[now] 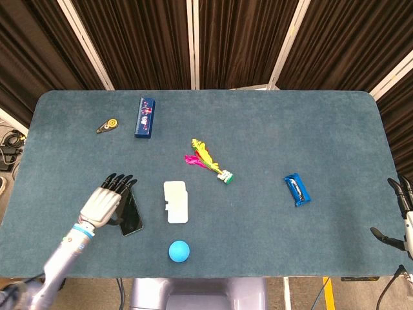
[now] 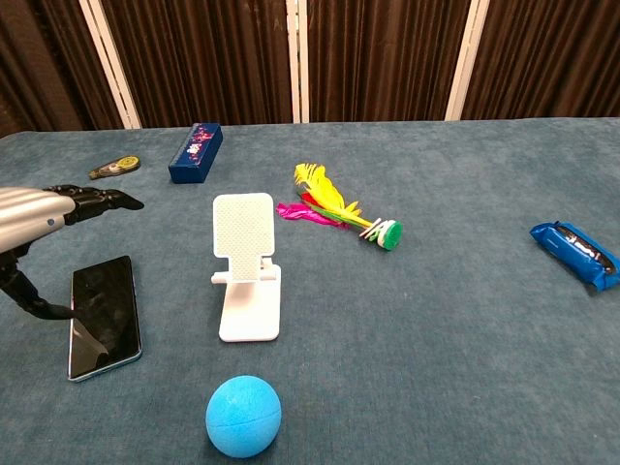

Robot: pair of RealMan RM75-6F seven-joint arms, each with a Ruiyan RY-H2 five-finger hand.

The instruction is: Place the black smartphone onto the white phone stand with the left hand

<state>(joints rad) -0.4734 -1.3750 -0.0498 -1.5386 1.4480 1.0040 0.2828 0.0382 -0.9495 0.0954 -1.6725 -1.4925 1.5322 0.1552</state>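
The black smartphone (image 2: 104,317) lies flat on the blue table, screen up, left of the white phone stand (image 2: 247,276). In the head view the smartphone (image 1: 132,218) is partly covered by my left hand (image 1: 103,205). My left hand (image 2: 44,221) hovers above the phone's left side with its fingers (image 2: 97,201) stretched out forward. Its thumb points down beside the phone's left edge; I cannot tell whether it touches. The stand (image 1: 175,201) is upright and holds nothing. My right hand (image 1: 401,216) is at the table's right edge, fingers spread, holding nothing.
A blue ball (image 2: 243,415) sits in front of the stand. A feathered shuttlecock (image 2: 339,213) lies behind the stand. At the far left are a dark blue box (image 2: 195,152) and a correction tape (image 2: 114,168). A blue snack packet (image 2: 576,254) lies on the right.
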